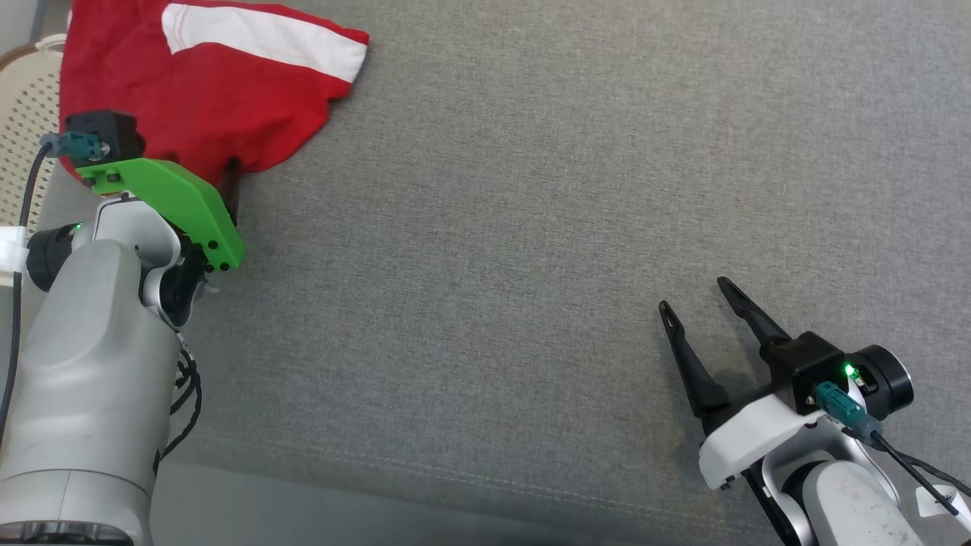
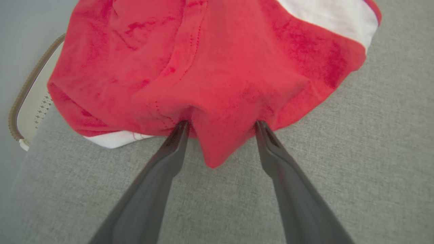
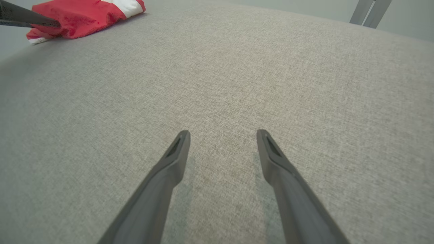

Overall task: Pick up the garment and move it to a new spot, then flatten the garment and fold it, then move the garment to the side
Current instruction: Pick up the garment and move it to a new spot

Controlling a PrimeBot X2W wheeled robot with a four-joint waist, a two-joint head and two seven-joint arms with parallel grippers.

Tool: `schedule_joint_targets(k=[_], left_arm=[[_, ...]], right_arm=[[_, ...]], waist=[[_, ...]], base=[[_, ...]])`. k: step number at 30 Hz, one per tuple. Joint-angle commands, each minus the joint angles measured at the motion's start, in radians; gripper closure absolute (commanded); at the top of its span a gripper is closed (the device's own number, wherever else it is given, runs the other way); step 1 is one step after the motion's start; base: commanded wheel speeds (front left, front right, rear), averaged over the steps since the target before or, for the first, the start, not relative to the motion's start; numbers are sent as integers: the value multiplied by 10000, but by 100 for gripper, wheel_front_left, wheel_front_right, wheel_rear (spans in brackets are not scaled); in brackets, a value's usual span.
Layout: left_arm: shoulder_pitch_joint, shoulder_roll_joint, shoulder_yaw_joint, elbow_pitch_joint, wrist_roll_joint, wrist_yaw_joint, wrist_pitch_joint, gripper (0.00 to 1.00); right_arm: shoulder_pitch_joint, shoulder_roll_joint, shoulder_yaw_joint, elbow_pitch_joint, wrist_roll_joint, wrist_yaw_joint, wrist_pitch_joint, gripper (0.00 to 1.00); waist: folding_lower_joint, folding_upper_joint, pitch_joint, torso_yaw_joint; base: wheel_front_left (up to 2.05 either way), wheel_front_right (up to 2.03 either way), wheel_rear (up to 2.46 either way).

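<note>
The left claw [image 2: 222, 126] stretches forward at the robot's left with its jaws spread wide, while the right claw [image 1: 695, 296] sits low at its right, equally spread and empty.

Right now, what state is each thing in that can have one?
Garment: crumpled, lying far left on the gray surface, not lifted.
Left gripper: open, fingertips at the garment's edge, a corner of cloth between them.
Right gripper: open, empty, over bare surface.
</note>
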Motion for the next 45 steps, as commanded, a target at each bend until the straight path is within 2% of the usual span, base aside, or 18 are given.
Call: schedule_joint_targets(k=[1,2,3,10,18,30,37,42,45], left_arm=[[-227,68,26,79,71,93,-178,16],[-302,62,40,146,96,158,-319,75],[-368,62,31,204,137,233,-477,100],[-711,30,-90,557,195,150,-1360,100],[-1100,5,-542,133,365,-59,-2045,100],[-1670,-415,-1770,-1420,826,-132,-2038,100],[-1799,-1077,-2204,-2660,436,-147,-1827,100],[-1754,-1504,-2609,-3622,48,-136,-1938,100],[-1362,-1630,-2795,-3914,-262,160,-2046,100]], right_arm=[[53,16,-18,-61,-82,-12,9,0],[46,39,-19,-51,-87,-12,2,0],[32,55,-19,-27,-86,-12,-6,0],[-153,236,184,431,40,-12,-215,0],[-228,503,339,1095,197,-12,-620,0],[-286,851,518,2260,585,-12,-1403,0],[-297,890,473,2692,822,-12,-1766,0],[-372,895,415,2867,1001,-12,-1954,0],[-433,895,361,2910,1047,-12,-2015,0]], waist=[[-2,0,343,-335],[-2,0,341,-335],[-2,0,332,-332],[-2,0,-188,-381],[-2,0,-1102,-816],[-2,0,-2406,-2469],[-2,0,-2526,-3466],[-2,0,-2428,-3884],[-2,0,-2303,-3967]], base=[[0,0,0],[0,0,0],[0,0,0],[0,0,0],[0,0,0],[0,0,0],[0,0,0],[0,0,0],[0,0,0]])
